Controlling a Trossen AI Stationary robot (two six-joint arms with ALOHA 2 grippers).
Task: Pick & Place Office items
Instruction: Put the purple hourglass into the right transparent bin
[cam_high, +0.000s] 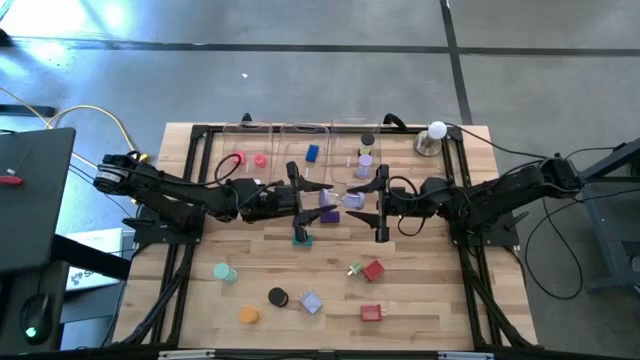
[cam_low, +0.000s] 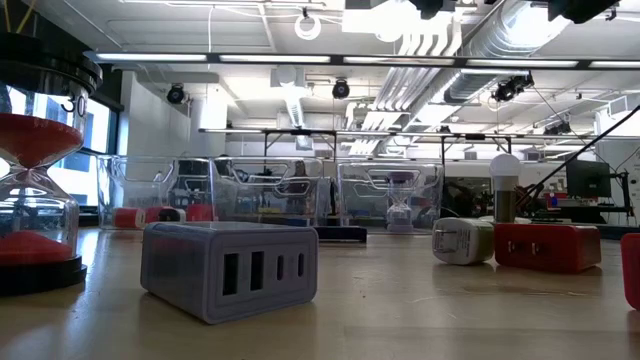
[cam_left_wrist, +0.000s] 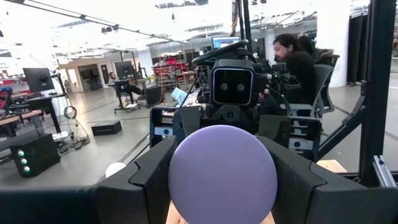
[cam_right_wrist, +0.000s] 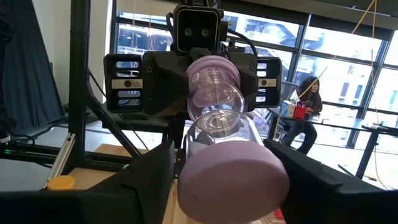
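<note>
midair above the table's middle — purple hourglass clamped at one end cap by left gripper, the other between right gripper's part-open fingers — horizontal between them, facing each other.

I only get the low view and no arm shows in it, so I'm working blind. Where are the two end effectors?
Observer: In the high view they meet over the middle of the table. The left end effector faces the right end effector, just in front of the clear trays.
Operator: Is either holding anything?
Observer: The left one grips a purple hourglass by one end cap and holds it level between the arms.
Operator: And the right?
Observer: It is at the hourglass's other cap, but I cannot confirm a grip there.
</note>
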